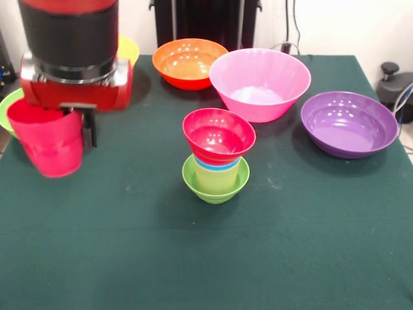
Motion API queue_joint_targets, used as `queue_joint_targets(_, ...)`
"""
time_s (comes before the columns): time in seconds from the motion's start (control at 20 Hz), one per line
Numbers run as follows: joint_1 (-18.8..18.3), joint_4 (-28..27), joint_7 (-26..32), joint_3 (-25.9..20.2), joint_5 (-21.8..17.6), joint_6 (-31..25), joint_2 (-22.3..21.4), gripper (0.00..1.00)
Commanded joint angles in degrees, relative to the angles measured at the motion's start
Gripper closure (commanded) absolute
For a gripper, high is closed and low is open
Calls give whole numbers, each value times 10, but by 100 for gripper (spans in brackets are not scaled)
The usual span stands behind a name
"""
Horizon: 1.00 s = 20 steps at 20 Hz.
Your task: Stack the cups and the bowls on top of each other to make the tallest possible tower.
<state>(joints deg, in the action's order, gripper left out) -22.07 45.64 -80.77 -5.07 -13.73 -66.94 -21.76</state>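
We see the gripper (80, 126) at the left, holding a red cup (48, 142) above the dark green cloth table (206, 258); a green bowl (8, 106) peeks out behind it; to its right sits the tower (217, 158), a red bowl topping cups in a lime bowl; behind it, an orange bowl; further right, pink (260, 82), then purple (348, 123) bowls; a white wall behind.
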Motion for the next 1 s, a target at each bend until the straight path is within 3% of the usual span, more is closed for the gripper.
queue_joint_targets(0.05, 42, -59, -62, 1, -8, -127, -3, 100)
queue_joint_targets(0.3, 61, -63, -91, 17, 0, -155, -7, 100)
queue_joint_targets(1.0, 96, -19, -159, 46, 29, -101, -19, 100)
